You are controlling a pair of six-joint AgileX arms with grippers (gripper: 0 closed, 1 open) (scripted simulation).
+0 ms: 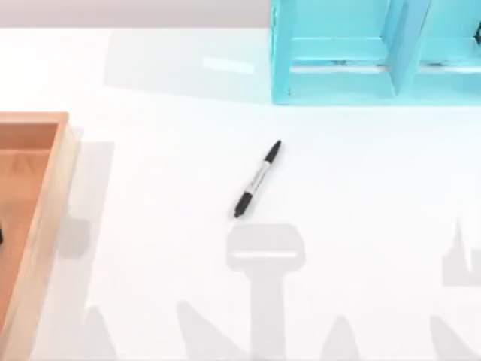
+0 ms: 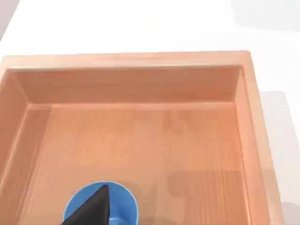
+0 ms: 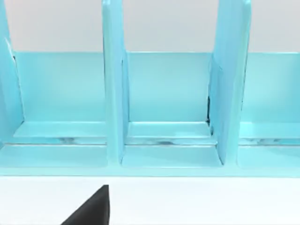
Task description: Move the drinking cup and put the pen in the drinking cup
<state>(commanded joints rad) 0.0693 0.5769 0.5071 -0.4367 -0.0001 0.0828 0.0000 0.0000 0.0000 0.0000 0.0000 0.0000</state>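
Observation:
The pen (image 1: 258, 179) lies flat near the middle of the white table, slanted, with its black cap toward the back right and its grey-white barrel between black ends. The drinking cup (image 2: 123, 207), small and blue, stands upright inside the wooden tray (image 2: 140, 61), seen from above with its mouth open. A black part of my left gripper (image 2: 92, 210) hangs over the cup's rim and hides part of it. My right gripper (image 3: 92, 209) shows as a black tip above the table, in front of the turquoise shelf, far from the pen.
The wooden tray (image 1: 54, 188) lies along the table's left edge with raised walls. A large turquoise shelf unit (image 1: 361, 53) with upright dividers (image 3: 112, 93) stands at the back right. Arm shadows fall on the table's near part.

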